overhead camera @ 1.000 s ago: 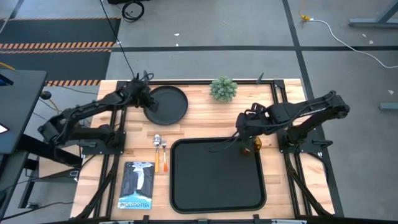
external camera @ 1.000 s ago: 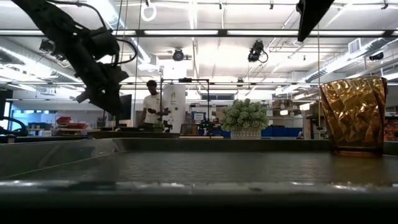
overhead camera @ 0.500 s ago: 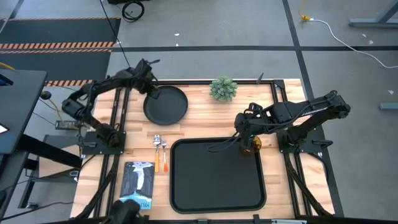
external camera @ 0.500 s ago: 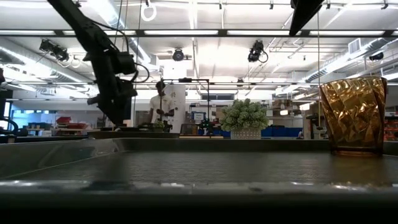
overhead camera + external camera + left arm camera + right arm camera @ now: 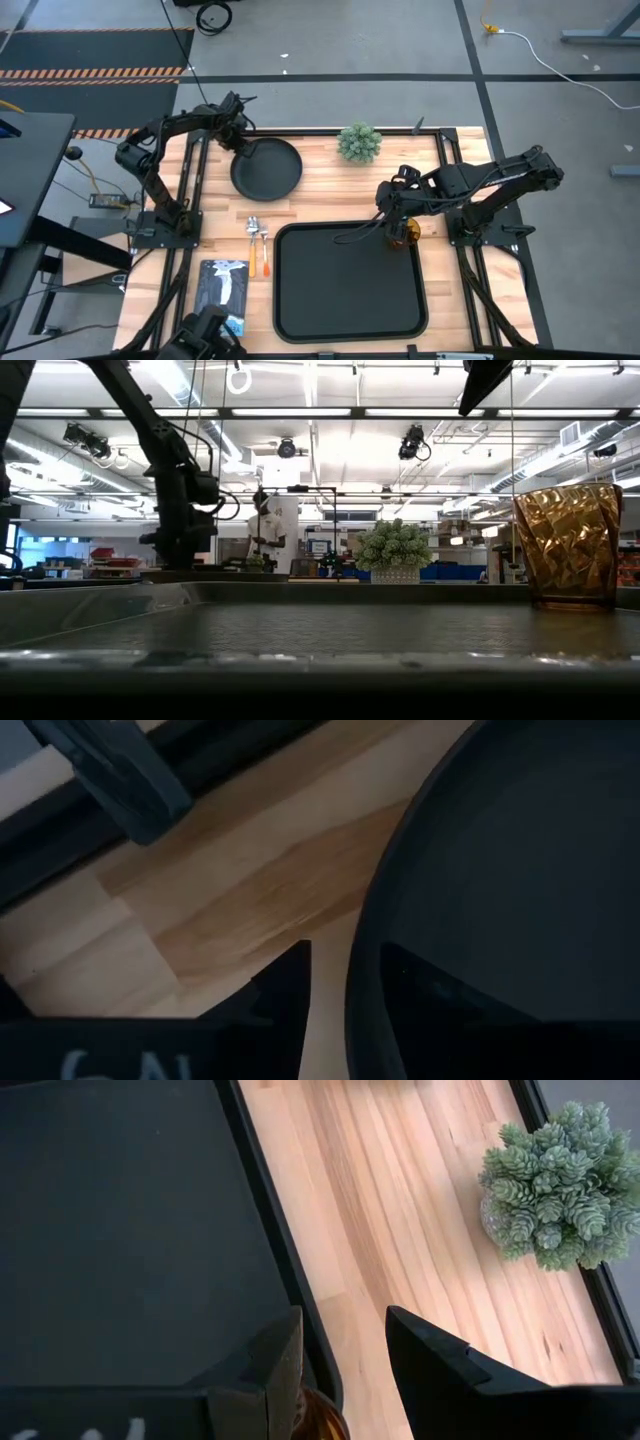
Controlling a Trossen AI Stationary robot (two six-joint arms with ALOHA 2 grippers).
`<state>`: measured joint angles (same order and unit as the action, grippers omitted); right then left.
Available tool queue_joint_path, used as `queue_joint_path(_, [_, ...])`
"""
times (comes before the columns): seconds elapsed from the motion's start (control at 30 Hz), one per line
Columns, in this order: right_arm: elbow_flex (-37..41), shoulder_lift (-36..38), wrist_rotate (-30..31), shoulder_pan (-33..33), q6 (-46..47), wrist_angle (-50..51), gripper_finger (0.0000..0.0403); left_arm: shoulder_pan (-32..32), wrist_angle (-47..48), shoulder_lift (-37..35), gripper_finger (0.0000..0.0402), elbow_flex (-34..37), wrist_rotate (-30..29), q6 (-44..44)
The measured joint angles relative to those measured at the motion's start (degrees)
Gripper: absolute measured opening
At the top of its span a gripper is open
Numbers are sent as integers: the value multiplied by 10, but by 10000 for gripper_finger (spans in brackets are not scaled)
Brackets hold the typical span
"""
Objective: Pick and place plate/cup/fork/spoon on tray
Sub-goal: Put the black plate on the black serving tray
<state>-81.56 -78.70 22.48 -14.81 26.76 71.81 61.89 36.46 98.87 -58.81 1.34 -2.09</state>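
The round black plate (image 5: 267, 167) lies flat on the wood at the far left. My left gripper (image 5: 240, 146) is open and points down at the plate's far-left rim (image 5: 365, 970). One finger (image 5: 285, 985) stands outside the rim and the other (image 5: 430, 985) inside it. The amber cup (image 5: 404, 233) stands upright in the far right corner of the black tray (image 5: 350, 320); it also shows in the low view (image 5: 568, 545). My right gripper (image 5: 340, 1350) is open and empty above the cup. The spoon (image 5: 252, 240) and the fork (image 5: 265, 248) lie side by side left of the tray.
A small green potted plant (image 5: 359, 142) stands at the far edge between the arms. A dark booklet (image 5: 220, 292) lies at the near left, beside the tray. A dark shape (image 5: 205, 335) shows at the table's near-left edge. Bare wood lies between plate and tray.
My left gripper has tipped until it points down and has come down at the plate's far-left rim, while its arm has swung toward the far edge. The plate and the cup have stayed in place.
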Motion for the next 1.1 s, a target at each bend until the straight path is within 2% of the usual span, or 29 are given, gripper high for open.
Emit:
queue_joint_path(0.3, [0,0,0,0,0,-2,153,0,-1,0,120,0,0,-6])
queue_joint_path(0.83, [0,0,0,0,0,-2,153,0,3,-1,13,0,4,-13])
queue_joint_path(1.1, [0,0,0,0,0,-3,153,0,9,-2,8,-2,24,-12])
